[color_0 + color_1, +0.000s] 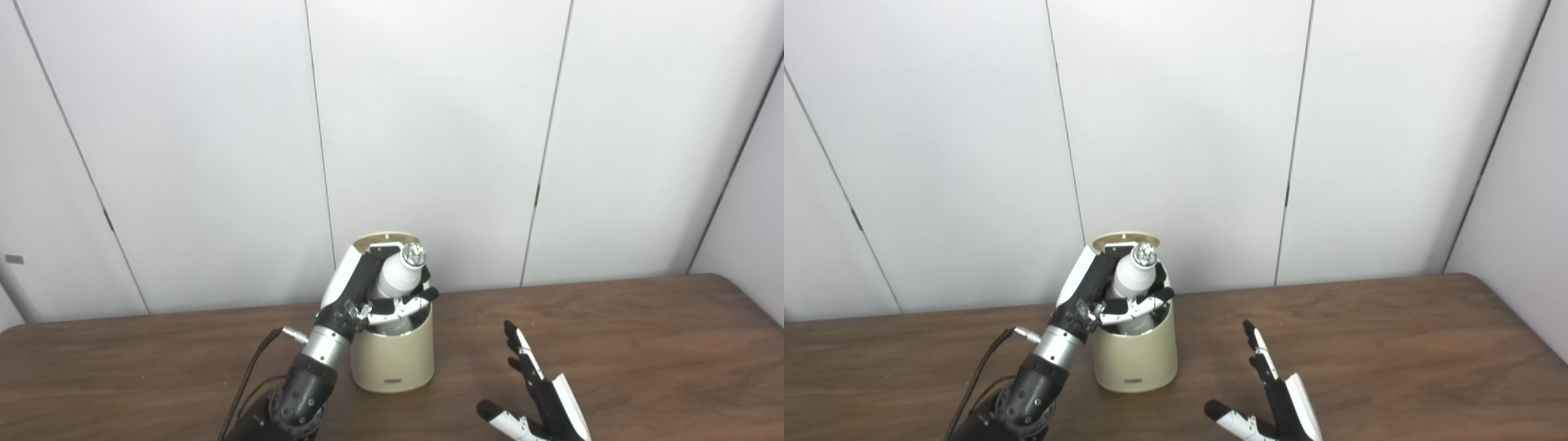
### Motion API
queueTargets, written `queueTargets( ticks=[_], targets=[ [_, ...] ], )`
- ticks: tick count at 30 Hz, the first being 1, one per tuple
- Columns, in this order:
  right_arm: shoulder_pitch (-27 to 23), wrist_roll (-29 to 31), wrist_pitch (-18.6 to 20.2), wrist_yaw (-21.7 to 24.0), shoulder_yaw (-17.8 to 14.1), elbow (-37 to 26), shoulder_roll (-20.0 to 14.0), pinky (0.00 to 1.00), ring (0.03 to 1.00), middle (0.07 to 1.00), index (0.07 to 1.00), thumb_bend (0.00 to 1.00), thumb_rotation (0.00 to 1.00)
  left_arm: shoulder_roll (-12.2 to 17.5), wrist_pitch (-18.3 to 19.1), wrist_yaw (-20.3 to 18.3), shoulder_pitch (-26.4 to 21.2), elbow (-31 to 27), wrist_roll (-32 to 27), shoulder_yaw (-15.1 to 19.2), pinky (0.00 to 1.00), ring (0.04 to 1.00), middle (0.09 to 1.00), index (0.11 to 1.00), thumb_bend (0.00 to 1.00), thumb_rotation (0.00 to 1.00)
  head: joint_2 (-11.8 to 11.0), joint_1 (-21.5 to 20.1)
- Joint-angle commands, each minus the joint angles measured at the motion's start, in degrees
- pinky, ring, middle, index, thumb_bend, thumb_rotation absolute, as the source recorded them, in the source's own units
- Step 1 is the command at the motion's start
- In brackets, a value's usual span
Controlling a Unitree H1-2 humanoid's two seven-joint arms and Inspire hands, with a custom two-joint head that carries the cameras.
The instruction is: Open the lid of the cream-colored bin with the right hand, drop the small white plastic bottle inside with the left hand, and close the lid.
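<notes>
The cream-colored bin (393,358) stands on the table a little left of centre, its lid (387,239) tipped up at the back. My left hand (367,294) is over the bin's mouth, shut on the small white plastic bottle (399,278). The bottle leans to the right, silver cap up, with its lower end just inside the rim. My right hand (539,392) rests low at the front right of the bin, open, fingers spread, touching nothing. In the right eye view the bottle (1133,277) and the right hand (1274,392) sit the same way.
The brown wooden table (643,343) runs across the view, with its right edge at the far right. White wall panels stand right behind the bin. A dark cable (251,367) loops beside my left forearm.
</notes>
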Motion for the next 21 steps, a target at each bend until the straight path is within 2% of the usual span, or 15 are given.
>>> queueTargets(
  ticks=[1,7,11,16,20,21],
  targets=[
    [-0.9,-0.2,-0.7,-0.3,0.2,-2.5,0.4,0.91,0.964,0.981,0.985,1.00,0.80,-0.8,-1.1,-0.6,-2.2,-1.0,-0.3,1.3,0.45,0.515,0.496,0.440,0.50,0.00,0.1,-0.2],
    [-0.4,0.2,0.0,0.0,0.2,-3.6,0.5,0.91,0.966,0.980,0.985,1.00,0.80,-1.2,-1.1,-0.5,-2.1,-0.7,0.8,1.7,0.45,0.515,0.496,0.440,0.50,0.00,0.6,-0.1],
    [-0.1,0.4,0.1,0.2,0.1,-3.8,0.3,0.92,0.972,0.984,0.989,1.00,0.81,-0.8,-1.1,0.9,-2.7,0.5,1.9,1.2,0.44,0.514,0.499,0.440,0.50,0.00,0.7,0.0],
    [-0.1,0.7,-0.3,0.3,0.0,-3.6,0.1,0.93,0.975,0.985,0.990,1.00,0.80,-0.1,-1.1,0.3,-3.0,2.0,1.9,1.3,0.46,0.519,0.503,0.441,0.50,0.00,0.9,0.2],
    [0.0,1.3,-0.4,0.3,-0.2,-3.3,0.1,0.94,0.977,0.986,0.989,1.00,0.79,0.3,-1.1,-0.3,-2.9,2.3,2.1,1.0,0.51,0.586,0.524,0.462,0.52,0.00,1.0,0.4],
    [0.0,1.2,-0.4,0.3,-0.2,-3.3,0.0,0.94,0.976,0.986,0.989,1.00,0.79,0.4,-1.1,-0.4,-2.9,2.3,2.1,0.9,0.52,0.596,0.559,0.476,0.52,0.03,1.0,0.4]
  ],
)
